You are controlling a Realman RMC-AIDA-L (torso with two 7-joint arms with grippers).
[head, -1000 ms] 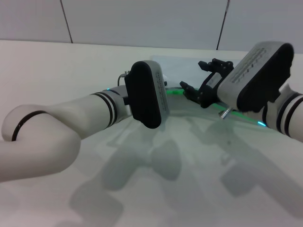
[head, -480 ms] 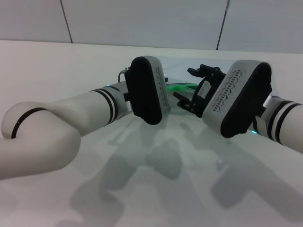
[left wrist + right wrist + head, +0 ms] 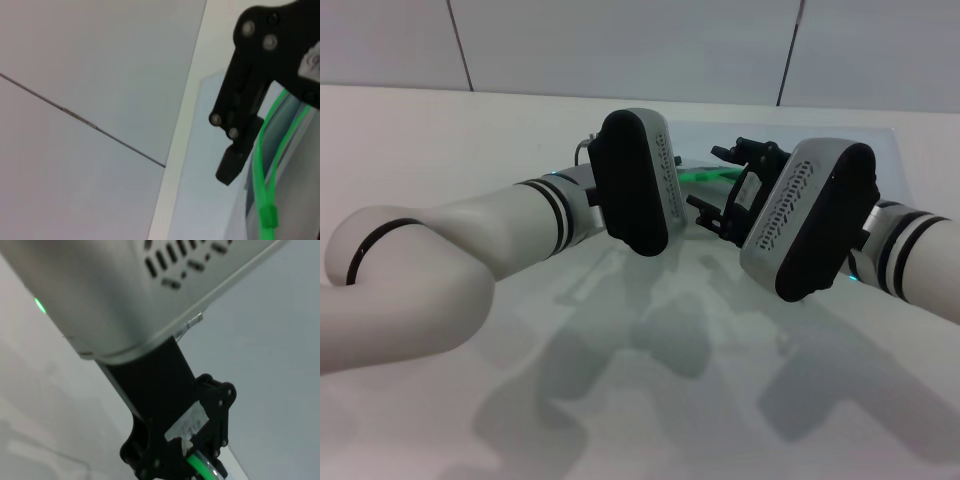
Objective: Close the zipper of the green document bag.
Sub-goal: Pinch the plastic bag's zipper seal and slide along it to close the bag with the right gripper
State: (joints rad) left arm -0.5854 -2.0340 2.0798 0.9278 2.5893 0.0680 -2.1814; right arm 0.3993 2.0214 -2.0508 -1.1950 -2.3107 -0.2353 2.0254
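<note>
The green document bag (image 3: 820, 135) lies on the white table behind both wrists. Its zipper (image 3: 259, 170) runs as a bright green strip along one edge, with the small slider (image 3: 267, 216) on it. My right gripper (image 3: 713, 180) hangs open over the green strip (image 3: 692, 177), and one of its black fingers (image 3: 239, 115) shows right beside the strip. My left gripper (image 3: 200, 466) is hidden behind its own wrist housing (image 3: 635, 180) in the head view. In the right wrist view its black jaws are shut on the green strip.
The white table (image 3: 470, 130) runs back to a pale panelled wall (image 3: 620, 40). Both forearms crowd the middle, the left wrist housing and the right wrist housing (image 3: 810, 220) almost side by side.
My right arm has swung left toward the left wrist, carrying its open gripper along the green strip. The left wrist has shifted only slightly.
</note>
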